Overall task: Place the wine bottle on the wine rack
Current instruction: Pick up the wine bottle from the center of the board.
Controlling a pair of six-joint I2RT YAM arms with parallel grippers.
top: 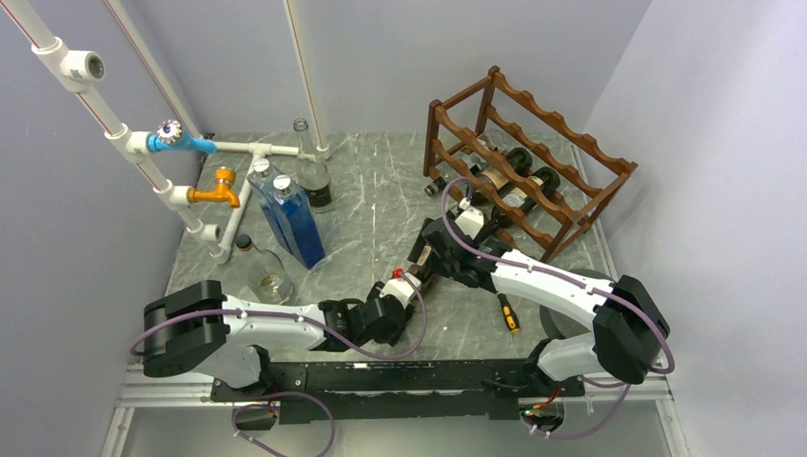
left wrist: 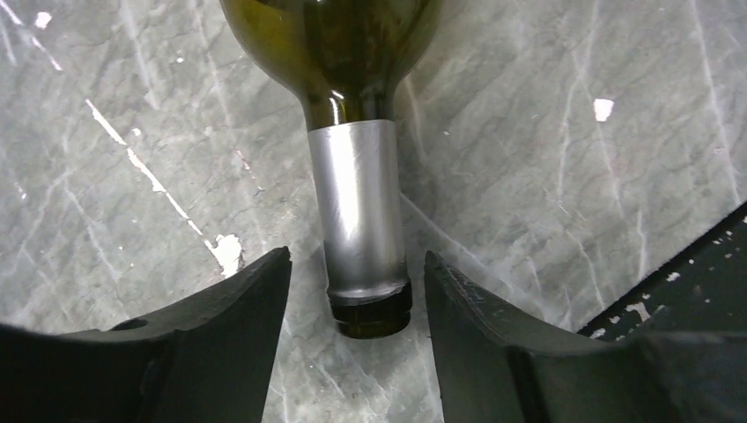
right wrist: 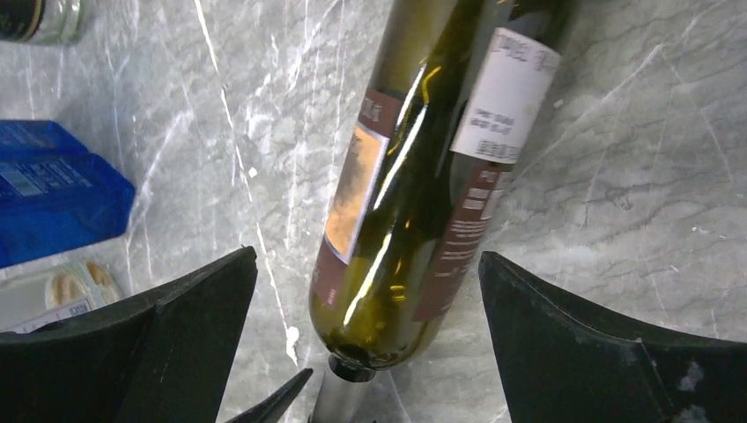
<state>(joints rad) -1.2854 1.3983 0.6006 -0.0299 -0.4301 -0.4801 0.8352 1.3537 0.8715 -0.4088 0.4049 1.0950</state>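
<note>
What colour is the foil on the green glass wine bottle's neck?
Silver foil; best in left wrist view.

wine bottle point(right wrist: 396, 264): glossy olive-green glass, smooth; neck sleeve point(left wrist: 357, 211) matt silver foil, faintly scratched; labels point(right wrist: 506, 97) paper, matt. table point(left wrist: 573, 220): grey marble-look top, smooth, with scattered white chips. wine rack point(top: 560, 121): reddish-brown wood, low sheen. left gripper point(left wrist: 358, 254) fingers point(left wrist: 220, 335): matt black plastic, lightly speckled white.

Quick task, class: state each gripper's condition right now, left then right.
Left gripper: open, jaws either side of the wine bottle neck, not touching it.
Right gripper: open wide around the bottle's body, holding nothing.
</note>
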